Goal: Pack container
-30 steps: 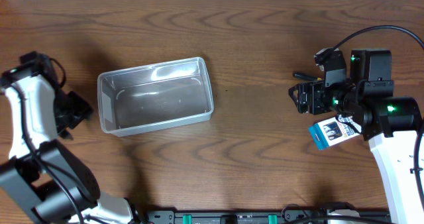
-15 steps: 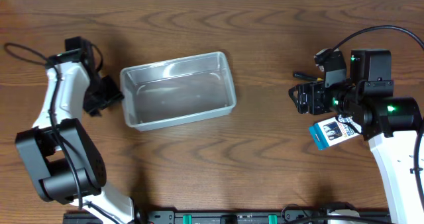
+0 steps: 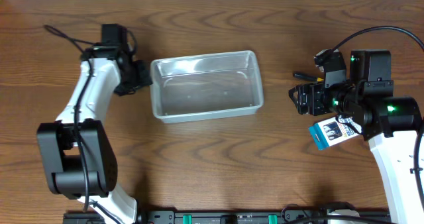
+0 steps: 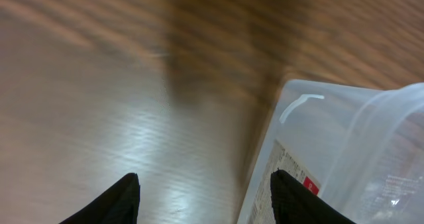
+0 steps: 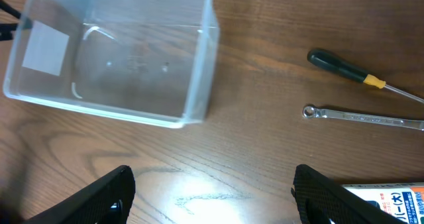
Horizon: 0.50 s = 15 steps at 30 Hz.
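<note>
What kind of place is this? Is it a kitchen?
Probably a robot lab or workshop, not a kitchen: a wooden table with robot arms, a screwdriver, a wrench and a clear container.

**A:** Here's the left arm (image 3: 86, 111), up from its base at seven o'clock, wrist bent, left gripper (image 3: 140, 78) pointing toward three o'clock.

**B:** Jaws spread. On the wrist camera both fingers (image 4: 122, 197) sit well apart.

**A:** The right arm (image 3: 391, 134) climbs from five o'clock, right gripper (image 3: 296, 99) aimed at nine.

**B:** Wide open there too!
</note>
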{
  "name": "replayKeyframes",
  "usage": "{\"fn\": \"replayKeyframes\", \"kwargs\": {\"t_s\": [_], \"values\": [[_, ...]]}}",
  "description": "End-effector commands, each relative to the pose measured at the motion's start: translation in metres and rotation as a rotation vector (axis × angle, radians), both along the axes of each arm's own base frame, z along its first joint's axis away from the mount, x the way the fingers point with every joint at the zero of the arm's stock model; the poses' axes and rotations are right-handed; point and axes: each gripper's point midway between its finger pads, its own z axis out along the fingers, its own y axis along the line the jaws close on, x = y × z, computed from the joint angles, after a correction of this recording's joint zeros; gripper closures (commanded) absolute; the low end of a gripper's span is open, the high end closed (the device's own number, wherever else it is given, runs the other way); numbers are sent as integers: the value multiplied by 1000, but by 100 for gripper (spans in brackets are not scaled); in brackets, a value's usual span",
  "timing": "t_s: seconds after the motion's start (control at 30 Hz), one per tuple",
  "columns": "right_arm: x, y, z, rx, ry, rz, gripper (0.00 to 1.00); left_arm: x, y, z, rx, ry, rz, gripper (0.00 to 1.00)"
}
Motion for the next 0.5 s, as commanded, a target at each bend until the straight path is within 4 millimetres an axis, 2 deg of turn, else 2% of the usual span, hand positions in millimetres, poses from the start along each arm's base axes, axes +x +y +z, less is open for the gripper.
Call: {"fn": "replayKeyframes", "kwargs": {"t_s": [0.0,0.07,0.13,0.2,0.23,0.33,0.37,0.47], "values": [[4,-5,8,-22,-31,-7,20,1,-18,0,-13,-10,-51,41],[6,-10,7,-49,-36,-26,17,3,-16,2,-4,-15,-40,36],[9,-14,7,-68,-46,-40,1,6,-4,7,23,-26,-10,28],[10,-11,11,-55,-63,-33,1,7,14,18,53,-42,31,21],[9,-8,14,-38,-70,-21,1,7,23,24,62,-49,52,12],[12,-4,22,-7,-101,-15,1,1,52,48,68,-84,125,3],[15,-7,22,-9,-102,-50,1,-3,61,56,70,-96,149,1],[23,-31,26,-88,-110,-190,4,-21,84,88,77,-142,217,2]]}}
